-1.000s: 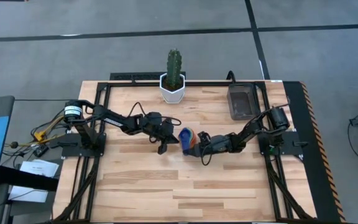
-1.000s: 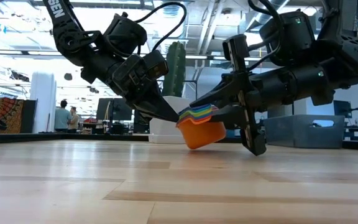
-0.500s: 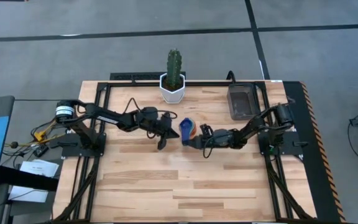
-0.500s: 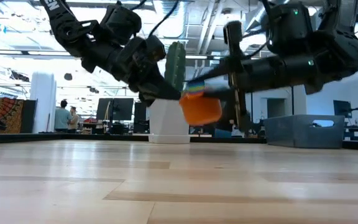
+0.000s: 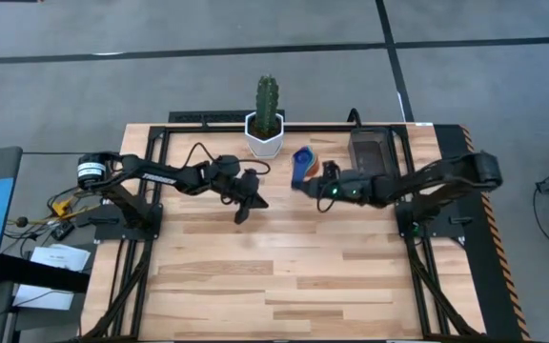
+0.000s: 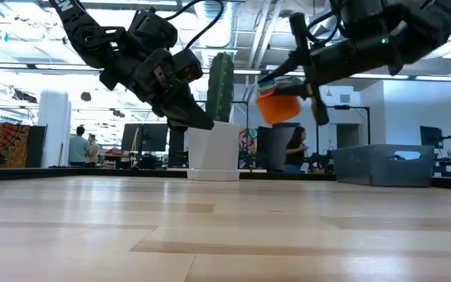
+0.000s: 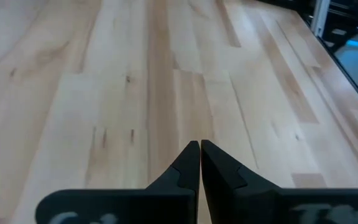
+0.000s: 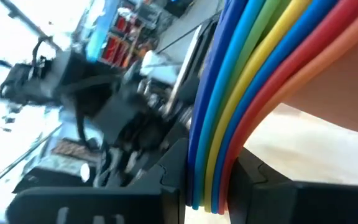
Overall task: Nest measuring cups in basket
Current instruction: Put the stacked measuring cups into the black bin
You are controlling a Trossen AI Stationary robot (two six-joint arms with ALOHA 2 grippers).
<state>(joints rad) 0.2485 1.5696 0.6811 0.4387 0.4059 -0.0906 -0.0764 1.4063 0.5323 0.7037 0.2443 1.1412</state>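
Above the table's far side, right gripper clamping nested measuring cups has lifted them toward basket, drop-in likely next; left gripper shut, empty.

Your right gripper is raised off the table, arm stretched toward centre, fingers clamped on a load. Your left gripper hangs mid-table, fingers pressed together.

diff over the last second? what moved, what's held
The right gripper, shut on the stacked measuring cups by their handles, lifted them off the table and carried them toward the basket. The left gripper, shut and empty, pulled away from the stack. The basket and cactus pot stayed put.
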